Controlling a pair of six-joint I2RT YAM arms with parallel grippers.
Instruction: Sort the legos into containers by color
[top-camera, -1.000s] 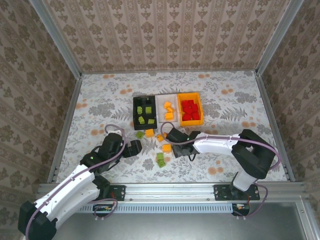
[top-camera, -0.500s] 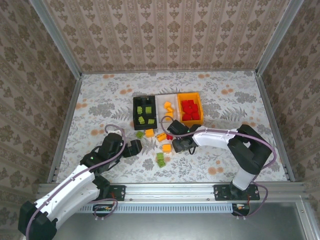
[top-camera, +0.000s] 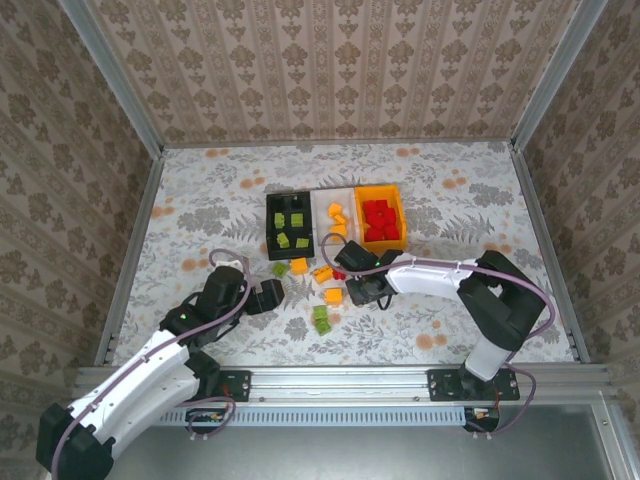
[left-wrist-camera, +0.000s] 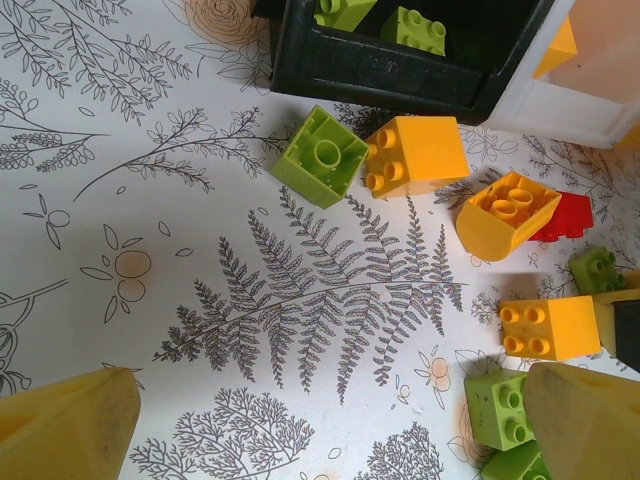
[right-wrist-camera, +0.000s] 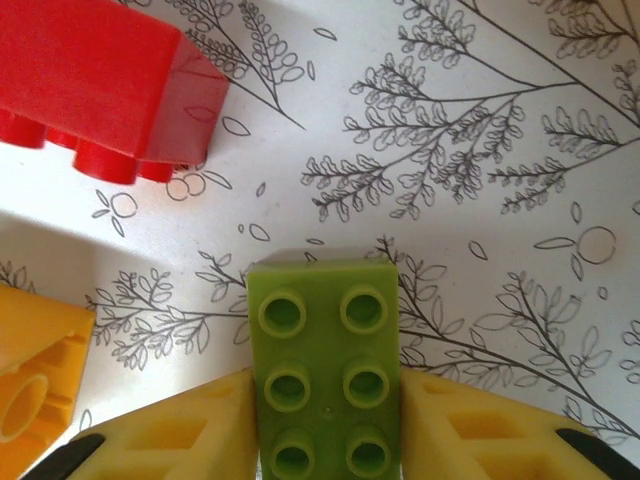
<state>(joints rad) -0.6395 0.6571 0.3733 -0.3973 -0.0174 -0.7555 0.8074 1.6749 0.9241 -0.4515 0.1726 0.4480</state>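
My right gripper (right-wrist-camera: 325, 440) is shut on a lime green lego (right-wrist-camera: 325, 360), both yellow fingers pressed against its long sides as it lies studs-up on the table. A red lego (right-wrist-camera: 90, 80) and an orange-yellow one (right-wrist-camera: 35, 370) lie close by. From above, the right gripper (top-camera: 351, 288) sits just below the joined containers: black bin (top-camera: 271, 225) with green legos, white bin (top-camera: 324, 212) with yellow ones, orange bin (top-camera: 380, 189) with red ones. My left gripper (left-wrist-camera: 330, 440) hangs open over bare table, left of the loose pile.
Loose legos lie between the two grippers: green (left-wrist-camera: 320, 157), yellow (left-wrist-camera: 415, 155), a curved yellow one (left-wrist-camera: 505, 213), red (left-wrist-camera: 565, 218), yellow (left-wrist-camera: 550, 327) and green (left-wrist-camera: 497, 408). The black bin's near wall (left-wrist-camera: 400, 70) is just beyond them. Wallpapered walls enclose the table.
My right gripper has shifted slightly toward the bins and closed its fingers onto the green lego. The left arm has not moved.
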